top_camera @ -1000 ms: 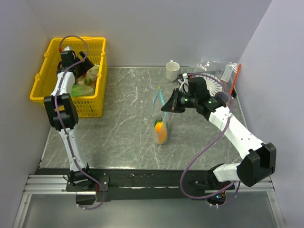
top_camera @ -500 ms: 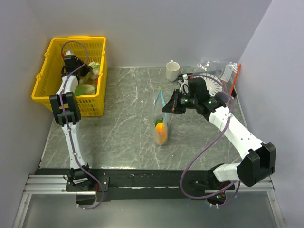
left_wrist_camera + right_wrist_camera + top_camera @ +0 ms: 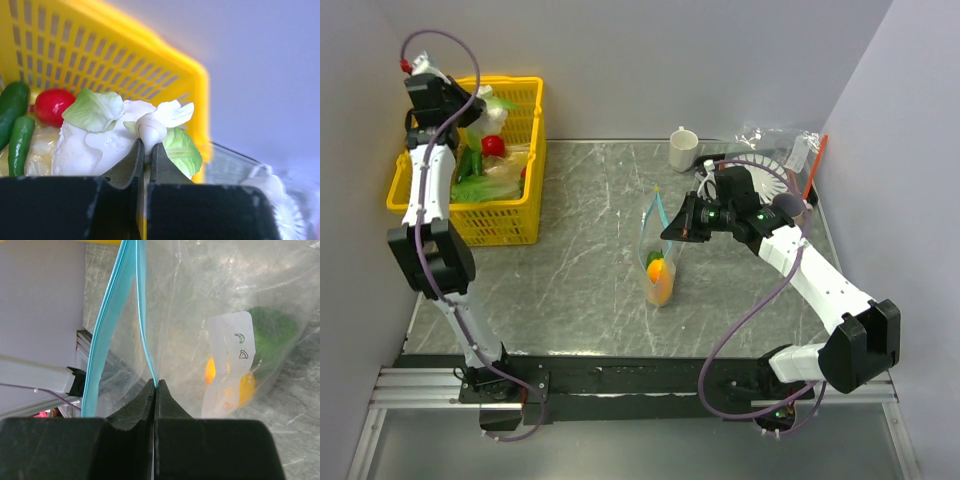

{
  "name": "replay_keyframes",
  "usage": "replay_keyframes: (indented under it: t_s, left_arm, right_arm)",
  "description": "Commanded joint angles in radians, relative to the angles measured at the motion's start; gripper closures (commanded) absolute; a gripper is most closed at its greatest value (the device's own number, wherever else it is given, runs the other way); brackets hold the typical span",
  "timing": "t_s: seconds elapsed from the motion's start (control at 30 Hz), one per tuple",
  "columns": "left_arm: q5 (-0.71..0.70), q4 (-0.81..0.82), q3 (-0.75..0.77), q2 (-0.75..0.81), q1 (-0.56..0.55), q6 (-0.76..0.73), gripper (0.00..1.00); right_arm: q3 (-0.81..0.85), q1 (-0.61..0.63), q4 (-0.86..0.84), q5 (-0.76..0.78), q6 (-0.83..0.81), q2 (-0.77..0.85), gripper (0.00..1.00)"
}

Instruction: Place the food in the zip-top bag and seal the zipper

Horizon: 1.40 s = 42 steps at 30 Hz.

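Observation:
My left gripper (image 3: 472, 108) (image 3: 147, 145) is shut on a white and pale-green leafy vegetable (image 3: 115, 127) (image 3: 492, 101) and holds it up over the yellow basket (image 3: 520, 215) (image 3: 125, 55). At the table's middle the zip-top bag (image 3: 657, 255) (image 3: 200, 290) stands upright with its mouth open. My right gripper (image 3: 682, 228) (image 3: 155, 385) is shut on one side of the teal-blue zipper (image 3: 107, 315) (image 3: 656, 205). An orange food piece (image 3: 245, 382) (image 3: 659, 272) and a green one (image 3: 275, 335) lie inside the bag.
A red tomato (image 3: 52, 105) (image 3: 492, 145) and green vegetables (image 3: 12, 105) lie in the basket. At the back right stand a white cup (image 3: 683, 148), a fluted white dish (image 3: 775, 180), clear plastic packs (image 3: 780, 140) and an orange-red stick (image 3: 817, 165). Walls close in on both sides.
My left gripper shut on the leafy vegetable inside the basket and rose with it, nearly straight up. The right arm and the bag stayed still.

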<state>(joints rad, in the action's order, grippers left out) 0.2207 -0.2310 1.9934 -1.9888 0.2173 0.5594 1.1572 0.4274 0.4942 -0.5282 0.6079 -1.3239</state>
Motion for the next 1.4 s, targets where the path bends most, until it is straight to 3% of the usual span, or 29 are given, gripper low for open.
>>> replay_keyframes:
  t_s: [0.0, 0.23, 0.33, 0.4, 0.43, 0.53, 0.77, 1.1, 1.23, 1.37]
  left_arm:
    - [0.106, -0.013, -0.062, 0.172, -0.006, 0.008, 0.99]
    - [0.296, 0.056, -0.249, 0.477, -0.055, 0.103, 0.99]
    - [0.325, 0.108, -0.339, 0.592, -0.125, 0.148, 0.99]
    - [0.316, 0.212, -0.41, 0.651, -0.209, 0.186, 0.99]
    - [0.283, 0.326, -0.538, 0.738, -0.336, 0.289, 0.99]
    - [0.253, 0.488, -0.658, 0.789, -0.415, 0.417, 0.99]
    - [0.163, 0.763, -0.857, 0.817, -0.652, 0.609, 0.99]
    - [0.097, 1.209, -1.073, 0.74, -0.838, 0.911, 0.99]
    - [0.08, 1.205, -1.085, 0.738, -0.889, 0.915, 0.99]
    - [-0.024, 1.17, -1.176, 0.806, -0.926, 0.896, 0.99]
  right_arm:
    - [0.018, -0.004, -0.019, -0.015, -0.011, 0.038, 1.0]
    - [0.035, -0.004, -0.023, -0.036, -0.005, 0.037, 1.0]
    - [0.045, -0.004, -0.023, -0.044, -0.003, 0.034, 1.0]
    - [0.045, -0.004, -0.028, -0.044, 0.0, 0.031, 1.0]
    - [0.047, -0.004, -0.031, -0.043, 0.003, 0.029, 1.0]
    - [0.052, -0.003, -0.029, -0.044, 0.006, 0.028, 1.0]
    - [0.058, -0.004, -0.031, -0.052, 0.013, 0.028, 1.0]
    - [0.067, -0.006, -0.028, -0.058, 0.013, 0.028, 1.0]
    - [0.068, -0.009, -0.031, -0.059, 0.015, 0.028, 1.0]
    - [0.064, -0.016, -0.039, -0.062, 0.024, 0.041, 1.0]
